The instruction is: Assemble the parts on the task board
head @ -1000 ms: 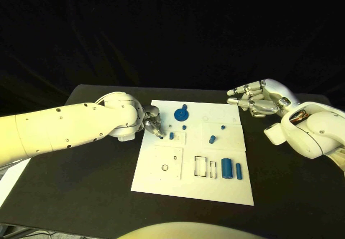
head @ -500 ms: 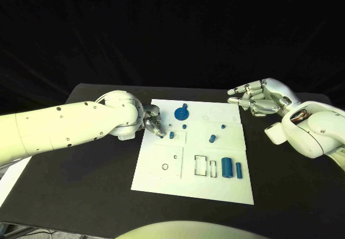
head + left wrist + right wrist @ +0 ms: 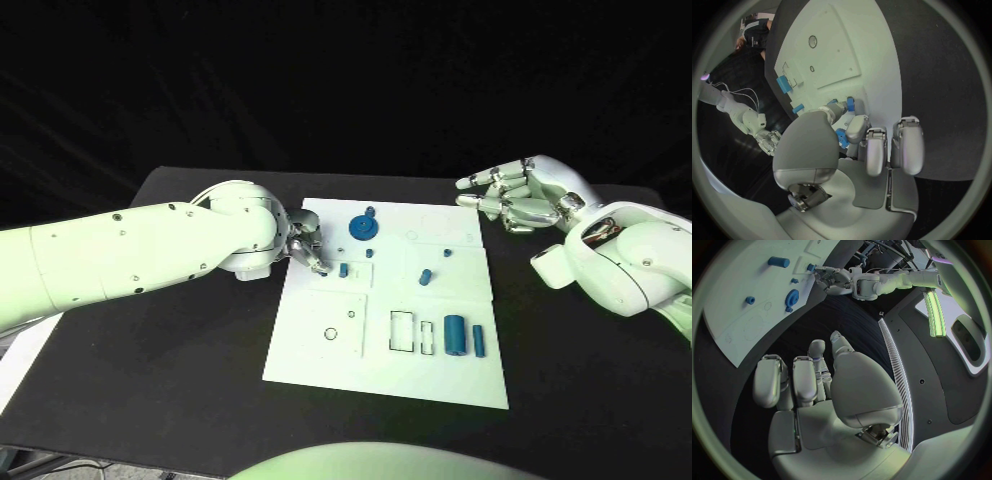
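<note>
Down at the near end of the task board (image 3: 382,385), a blue cylinder (image 3: 456,337) and a thinner blue bar (image 3: 479,344) lie side by side, just beside two empty rectangular slots (image 3: 411,333). Further up, a short blue peg (image 3: 426,277) lies loose mid-board, and beyond it a blue gear (image 3: 365,229) sits near the far edge.

Now the action: the left hand (image 3: 306,248) is down at the board's left edge, fingertips pinching a small blue part (image 3: 343,269) over the white surface. The left wrist view shows that piece (image 3: 849,103) held at the fingertips, with the blue gear lying on the board beyond the hand.

My read: this is a seating move. Keep the piece square to its hole, press straight down, and don't let go until it stands firm.

Far right, the right hand (image 3: 522,197) hovers off the board's far corner, fingers loosely curled and apart, holding nothing.
</note>
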{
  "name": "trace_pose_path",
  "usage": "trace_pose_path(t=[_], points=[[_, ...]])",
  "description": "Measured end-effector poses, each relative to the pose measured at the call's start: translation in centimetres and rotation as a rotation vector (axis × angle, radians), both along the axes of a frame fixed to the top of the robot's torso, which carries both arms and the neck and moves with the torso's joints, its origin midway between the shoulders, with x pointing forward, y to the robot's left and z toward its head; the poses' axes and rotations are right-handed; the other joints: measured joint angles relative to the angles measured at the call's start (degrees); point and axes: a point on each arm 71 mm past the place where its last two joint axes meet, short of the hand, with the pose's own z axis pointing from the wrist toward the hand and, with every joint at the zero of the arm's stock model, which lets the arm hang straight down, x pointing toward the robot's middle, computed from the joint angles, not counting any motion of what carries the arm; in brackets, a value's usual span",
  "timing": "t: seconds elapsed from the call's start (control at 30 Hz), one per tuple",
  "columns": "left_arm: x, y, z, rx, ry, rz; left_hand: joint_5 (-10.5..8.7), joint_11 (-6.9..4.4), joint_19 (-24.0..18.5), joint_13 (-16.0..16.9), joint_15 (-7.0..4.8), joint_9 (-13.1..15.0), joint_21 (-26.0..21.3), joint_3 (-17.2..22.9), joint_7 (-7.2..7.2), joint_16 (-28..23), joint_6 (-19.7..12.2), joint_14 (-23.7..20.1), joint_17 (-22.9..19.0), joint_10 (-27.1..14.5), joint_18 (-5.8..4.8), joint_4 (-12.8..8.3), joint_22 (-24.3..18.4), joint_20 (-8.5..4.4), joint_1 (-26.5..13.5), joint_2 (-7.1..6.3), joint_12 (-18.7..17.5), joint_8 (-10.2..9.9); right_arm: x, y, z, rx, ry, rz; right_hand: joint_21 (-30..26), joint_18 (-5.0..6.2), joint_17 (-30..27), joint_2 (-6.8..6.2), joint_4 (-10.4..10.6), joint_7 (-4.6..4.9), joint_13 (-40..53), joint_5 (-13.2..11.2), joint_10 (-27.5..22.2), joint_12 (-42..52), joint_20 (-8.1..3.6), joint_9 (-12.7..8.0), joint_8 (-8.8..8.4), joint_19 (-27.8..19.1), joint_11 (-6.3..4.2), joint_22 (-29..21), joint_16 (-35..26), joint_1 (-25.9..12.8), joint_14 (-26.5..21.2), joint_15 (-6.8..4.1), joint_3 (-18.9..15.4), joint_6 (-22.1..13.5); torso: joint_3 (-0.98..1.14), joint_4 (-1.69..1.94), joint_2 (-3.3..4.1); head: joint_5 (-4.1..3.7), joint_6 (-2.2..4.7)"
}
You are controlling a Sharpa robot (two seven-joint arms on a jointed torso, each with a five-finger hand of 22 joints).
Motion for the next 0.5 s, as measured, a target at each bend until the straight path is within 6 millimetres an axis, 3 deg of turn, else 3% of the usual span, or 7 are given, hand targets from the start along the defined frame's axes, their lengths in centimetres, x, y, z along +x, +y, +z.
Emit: trace_pose_path(t=[0.5], points=[[0.17,-0.09,-0.12,0.000,0.013,0.015,-0.01,-0.42,-0.20,0.13,-0.43,-0.04,0.00,4.26,-0.64,0.00,1.01,0.02,0.00,0.45,0.01,-3.79,0.00,-0.20,-5.07,-0.64,0.32,0.91,0.00,-0.01,-0.01,-0.001,0.001,0.000,0.00,0.00,0.00,0.00,0.00,0.00,0.00,0.00,0.00,0.00,0.00,-0.01,0.00,0.00,0.00,0.00,0.00,0.00,0.00,0.00,0.00,0.00,0.04,0.01,-0.01,-0.10,-0.18]])
